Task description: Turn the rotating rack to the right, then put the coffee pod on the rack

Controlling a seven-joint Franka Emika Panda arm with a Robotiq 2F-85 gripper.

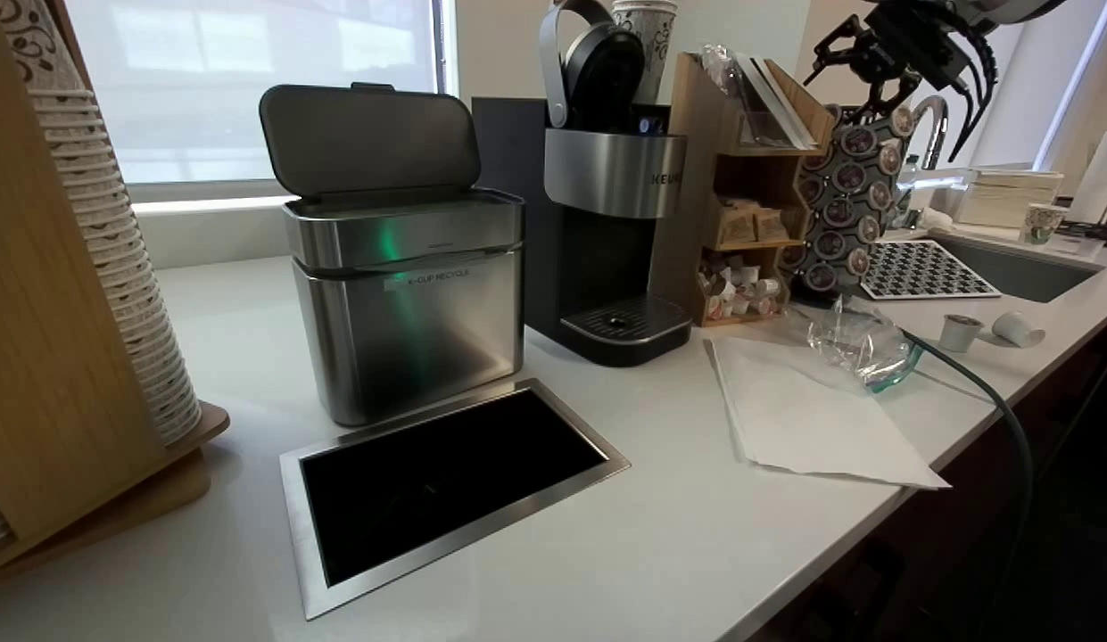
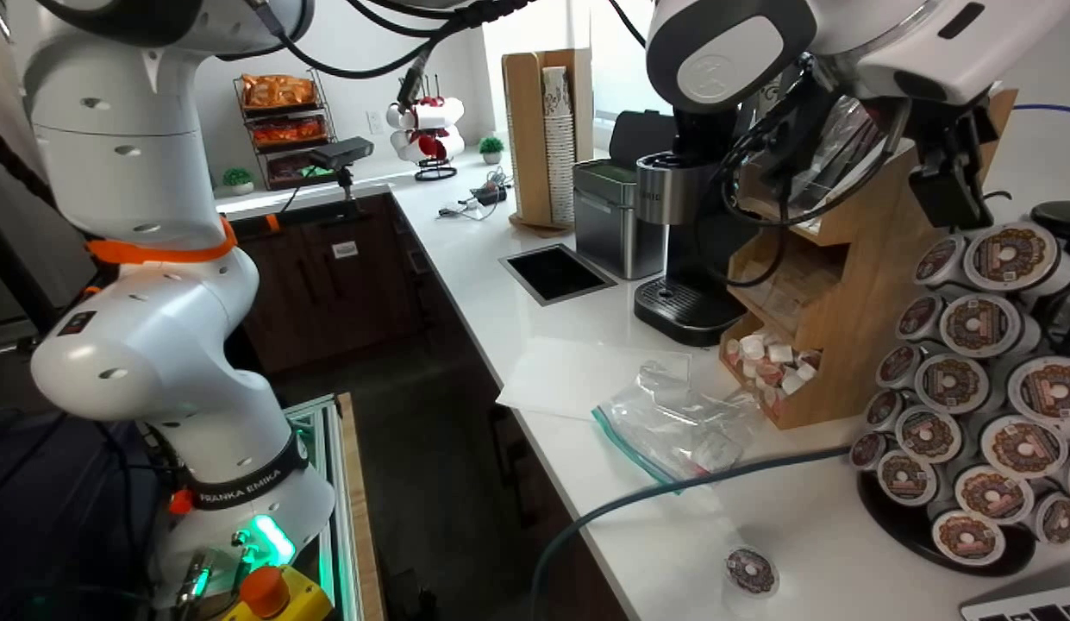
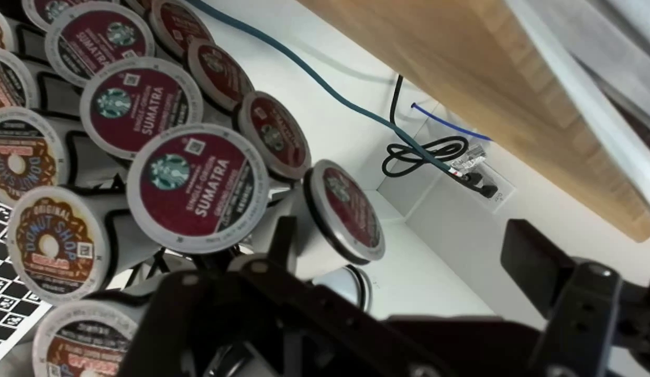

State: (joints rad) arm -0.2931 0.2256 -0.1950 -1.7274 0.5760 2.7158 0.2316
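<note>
Wrist view: a black two-fingered claw (image 3: 402, 243) is gaping, grasping nothing; in an exterior view the tall dark metal wire rotating rack (image 2: 904, 528) is standing below it and to the side away from the tan wooden organiser (image 2: 862, 336), the rack's long axis running upright. One black finger (image 3: 282, 243) is overlapping a maroon-lidded round pod (image 3: 350, 207) on the rack; whether it is touching, the views are not showing. The turn is probably depending on that finger pushing sideways. Nearer than the rack to the front edge of the white countertop (image 1: 562, 553), a pale cup-shaped coffee pod (image 1: 960, 335) is standing upright and a second pale pod (image 1: 1017, 330) is lying sideways; the task is not saying which.
</note>
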